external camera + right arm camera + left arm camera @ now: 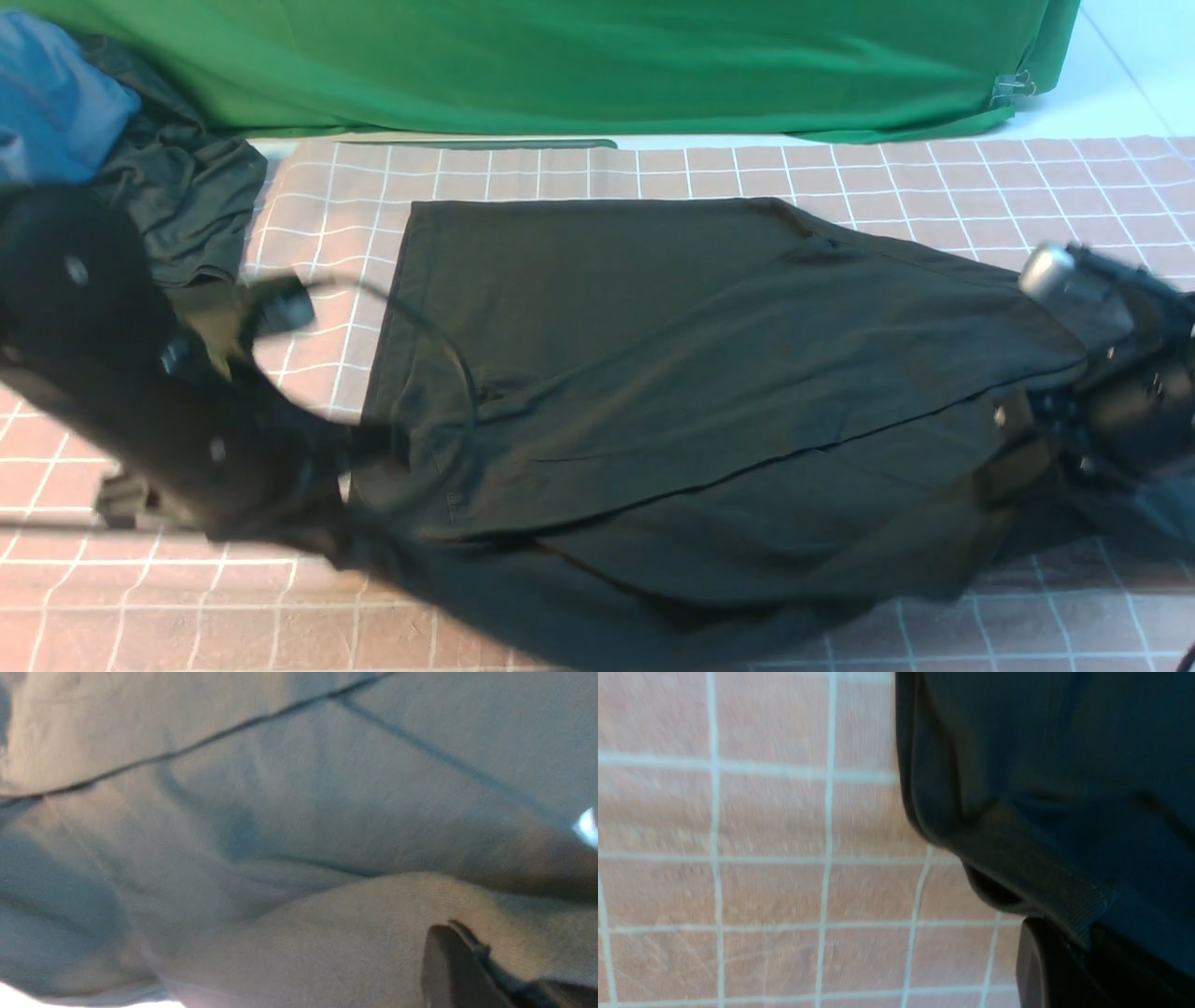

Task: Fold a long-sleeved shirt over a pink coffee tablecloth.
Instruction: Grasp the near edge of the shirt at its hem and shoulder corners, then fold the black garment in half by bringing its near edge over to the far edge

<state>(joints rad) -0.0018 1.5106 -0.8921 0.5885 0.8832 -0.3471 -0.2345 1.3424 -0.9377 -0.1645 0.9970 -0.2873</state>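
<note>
Entry: shirt fold, both arms at the garment.

- Position: the long-sleeved shirt (672, 373) lies across the middle of the pink coffee tablecloth (560, 168). Its far half is flat. Its near half lies in overlapping diagonal layers that run toward the right end. No chest print shows.
- Left gripper (359, 448): at the shirt's near left edge. In the left wrist view a ribbed band (1041, 882) of the shirt runs down onto the two visible fingers (1045, 975). The jaws are clamped, and I read that as a pinch on the band.
- Right gripper (1018, 448): at the shirt's right end, blurred in the front view. The right wrist view shows both fingers (448, 970) against a raised ridge of fabric. You cannot tell from this whether they have bitten or stand apart.
- Bystanders: a green cloth (560, 65) lies along the back. A blue garment (47, 93) and a dark grey-green garment (187, 196) are heaped at the far left, clear of the shirt.

Handling, judged: this is a soft, limp, light knit with no stiffness of its own, so anything you do not hold will sag and trail. It is not fragile. It will probably cling to the tablecloth rather than slide, so lift before you carry or the cloth may rumple. Take hold at ribbed or seamed edges, which bunch less. At the layered near side, pinch through every layer or the lower ones will stay behind.
</note>
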